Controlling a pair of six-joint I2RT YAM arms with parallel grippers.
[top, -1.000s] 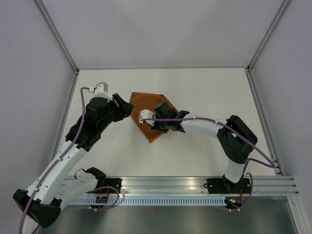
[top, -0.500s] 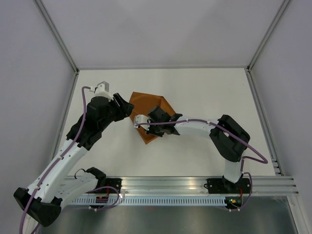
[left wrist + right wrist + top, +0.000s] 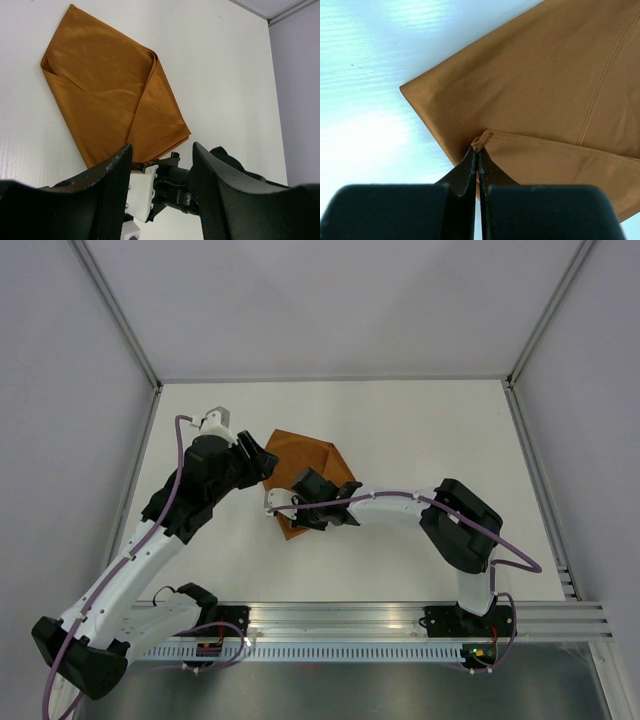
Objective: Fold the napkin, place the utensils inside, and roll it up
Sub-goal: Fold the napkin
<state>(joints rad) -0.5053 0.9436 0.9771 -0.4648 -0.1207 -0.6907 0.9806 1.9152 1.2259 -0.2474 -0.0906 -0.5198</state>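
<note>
The rust-brown napkin [image 3: 310, 452] lies folded on the white table, and shows in the left wrist view [image 3: 100, 85] with overlapping flaps. My right gripper [image 3: 293, 515] is shut on a hemmed corner [image 3: 481, 140] of the napkin [image 3: 545, 100] at its near left side, low over the table. The right gripper [image 3: 477, 156] has its jaws pressed together on the cloth. My left gripper [image 3: 262, 462] is open and empty, hovering by the napkin's left edge; its fingers [image 3: 112, 175] frame the right gripper [image 3: 147, 164] below. No utensils are in view.
The white table [image 3: 420, 430] is bordered by an aluminium frame; a rail [image 3: 400, 615] runs along the near edge. The two grippers are close together at the napkin's left side.
My right gripper has moved left with the napkin corner, pulling cloth over and shifting the napkin's near point left. My left gripper has edged slightly toward the napkin.
</note>
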